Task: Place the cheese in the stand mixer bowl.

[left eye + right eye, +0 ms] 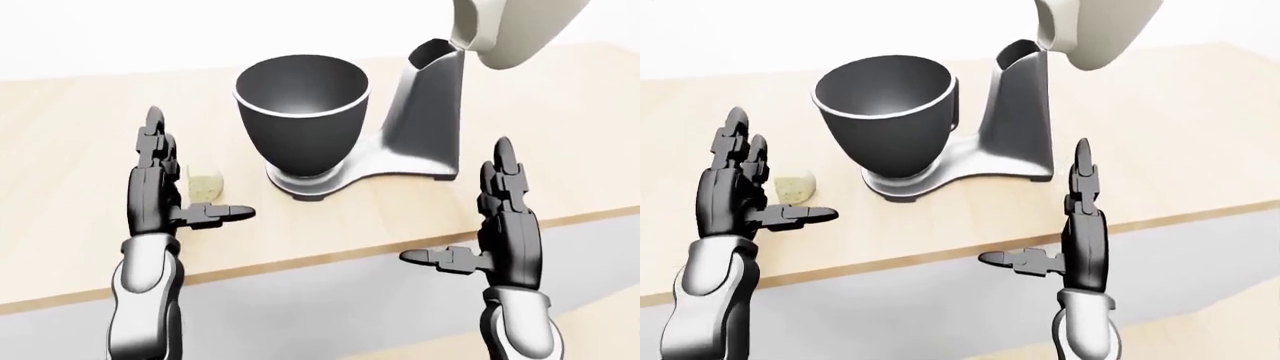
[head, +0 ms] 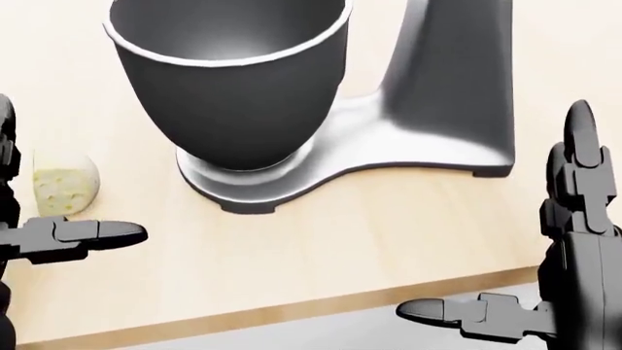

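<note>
A small pale yellow piece of cheese point(image 1: 205, 184) lies on the wooden counter point(image 1: 60, 150), left of the stand mixer. The mixer's dark bowl point(image 1: 302, 112) stands empty on its grey base point(image 1: 400, 169), with the cream head point(image 1: 510, 30) tilted up at the view's top right. My left hand point(image 1: 185, 176) is open, fingers upright just left of the cheese, thumb pointing right below it. My right hand point(image 1: 480, 210) is open over the counter's near edge, right of the mixer. In the head view the cheese point(image 2: 65, 184) sits above my left thumb point(image 2: 87, 235).
The counter's near edge point(image 1: 330, 255) runs across the lower part of the eye views, with a grey front panel point(image 1: 330, 307) below it. A white wall lies beyond the counter at the top of the view.
</note>
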